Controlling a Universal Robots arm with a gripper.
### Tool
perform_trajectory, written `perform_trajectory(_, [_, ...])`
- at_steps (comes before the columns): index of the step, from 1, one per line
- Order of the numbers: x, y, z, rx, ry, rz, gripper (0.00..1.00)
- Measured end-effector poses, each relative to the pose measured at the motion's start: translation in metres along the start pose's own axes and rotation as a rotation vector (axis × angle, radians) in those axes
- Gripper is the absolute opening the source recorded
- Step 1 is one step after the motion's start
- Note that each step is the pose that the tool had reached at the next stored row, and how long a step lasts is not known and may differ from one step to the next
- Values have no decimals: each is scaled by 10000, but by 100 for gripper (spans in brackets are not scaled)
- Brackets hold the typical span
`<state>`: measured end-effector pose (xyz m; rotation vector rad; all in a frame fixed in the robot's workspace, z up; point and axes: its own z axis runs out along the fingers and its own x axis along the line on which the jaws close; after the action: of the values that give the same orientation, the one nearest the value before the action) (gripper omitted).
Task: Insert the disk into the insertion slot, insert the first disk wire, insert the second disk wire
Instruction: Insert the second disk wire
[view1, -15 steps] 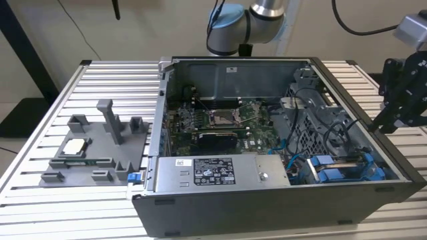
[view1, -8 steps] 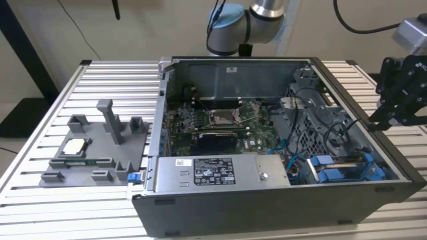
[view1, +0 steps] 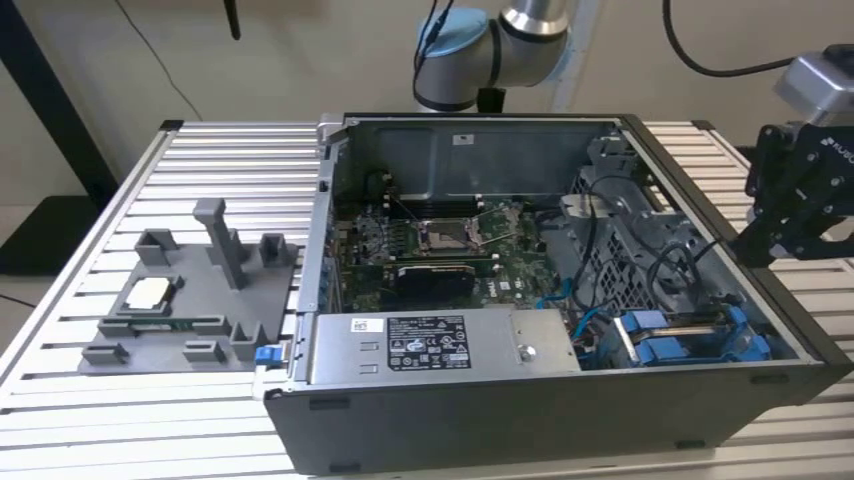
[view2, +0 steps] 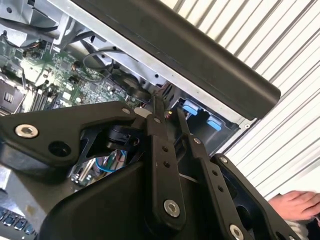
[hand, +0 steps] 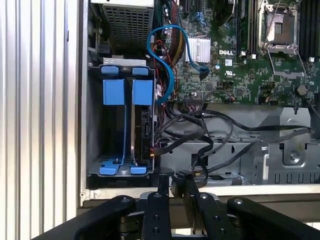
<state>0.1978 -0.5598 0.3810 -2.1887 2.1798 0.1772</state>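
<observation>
Blue carrier tabs mark the disk (view1: 674, 345), seemingly already seated on edge in the bay (hand: 95, 150) at the case's (view1: 534, 430) corner, lower right of the exterior view. Black wires (hand: 210, 127) lie just beside it. The gripper (hand: 175, 179) hovers over that rim, looking in, fingers nearly together, pinching nothing. The slatted metal table (view1: 80, 420) stands before a pale wall. A hand (view2: 296, 204) waits nearby.
</observation>
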Motion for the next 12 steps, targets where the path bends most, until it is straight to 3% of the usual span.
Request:
perform_trajectory(2, [1,0,6,-13,-76,-1,27])
perform_trajectory(5, [2,-1,13,-19,-357,-15,27])
perform_trajectory(8, [1,-1,14,-19,-386,-15,27])
perform_trajectory(10, [1,-1,14,-20,-386,-16,18])
perform_trajectory(12, [1,-1,14,-20,-386,-16,16])
